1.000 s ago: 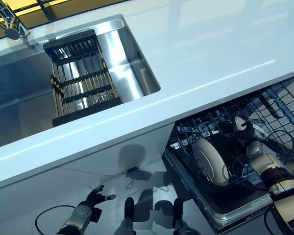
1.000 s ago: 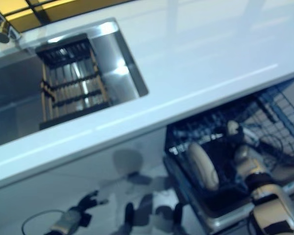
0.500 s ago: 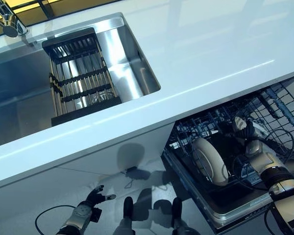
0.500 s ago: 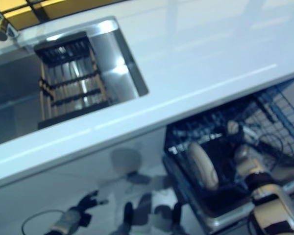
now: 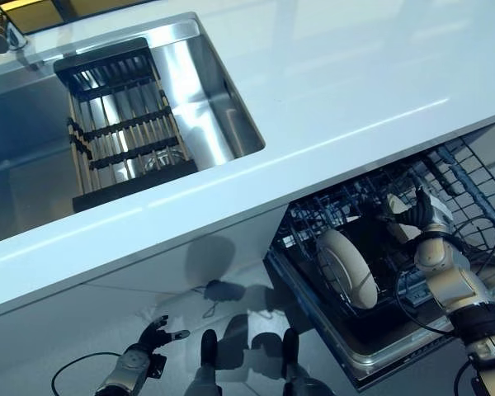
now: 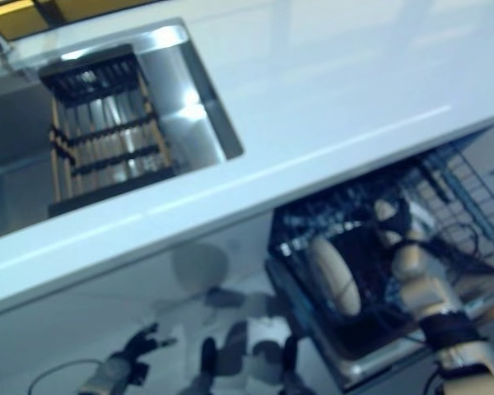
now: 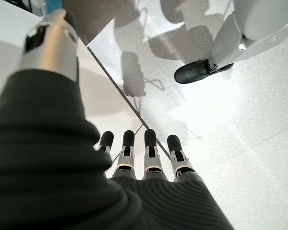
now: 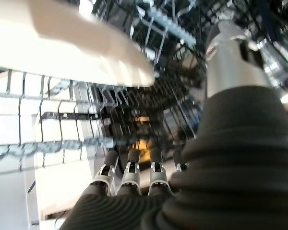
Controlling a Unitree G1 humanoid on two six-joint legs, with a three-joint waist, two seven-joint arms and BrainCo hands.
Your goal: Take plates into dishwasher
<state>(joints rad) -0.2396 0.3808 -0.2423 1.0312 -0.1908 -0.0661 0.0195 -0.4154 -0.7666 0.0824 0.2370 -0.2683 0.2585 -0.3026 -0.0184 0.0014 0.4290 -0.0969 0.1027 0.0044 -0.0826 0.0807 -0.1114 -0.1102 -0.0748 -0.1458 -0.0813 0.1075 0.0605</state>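
The cream plate (image 5: 343, 268) stands on its edge in the dishwasher's lower rack (image 5: 313, 227), leaning a little among the wire tines. The right hand (image 5: 421, 216) is beside the plate, inside the rack, with its fingers loosely extended and holding nothing; it does not seem to touch the plate. If this hand brushes the plate on its way out, the plate could tip over or slip from its slot. The left hand (image 5: 151, 337) hangs relaxed and empty far from the rack, low over the floor.
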